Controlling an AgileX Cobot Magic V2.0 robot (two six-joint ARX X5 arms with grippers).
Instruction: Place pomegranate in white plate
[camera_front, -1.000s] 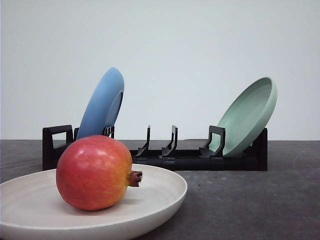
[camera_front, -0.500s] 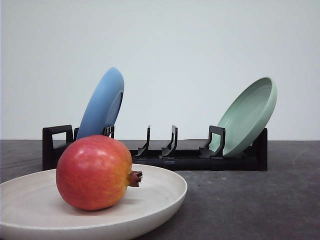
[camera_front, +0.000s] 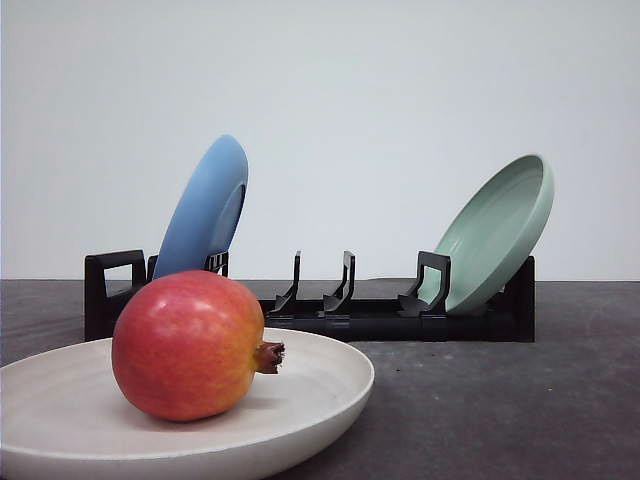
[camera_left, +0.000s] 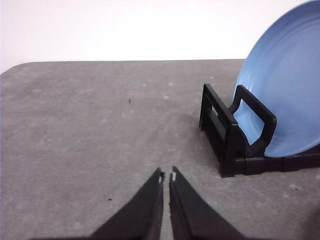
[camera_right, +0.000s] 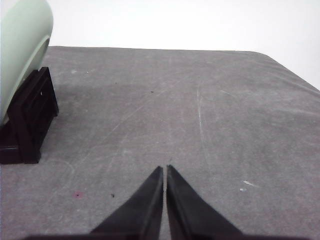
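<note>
The pomegranate (camera_front: 188, 345), red with orange patches and a brown crown tip pointing right, lies inside the white plate (camera_front: 320, 385) at the near left of the table in the front view. My left gripper (camera_left: 166, 176) is shut with nothing in it, hovering over bare grey table near the rack's end that holds the blue plate. My right gripper (camera_right: 164, 169) is also shut and empty, above bare table beside the rack's other end.
A black dish rack (camera_front: 360, 315) stands across the middle of the table behind the white plate. A blue plate (camera_front: 205, 210) leans in its left end, a pale green plate (camera_front: 498, 232) in its right end. The grey table (camera_front: 500, 410) spreads to the right.
</note>
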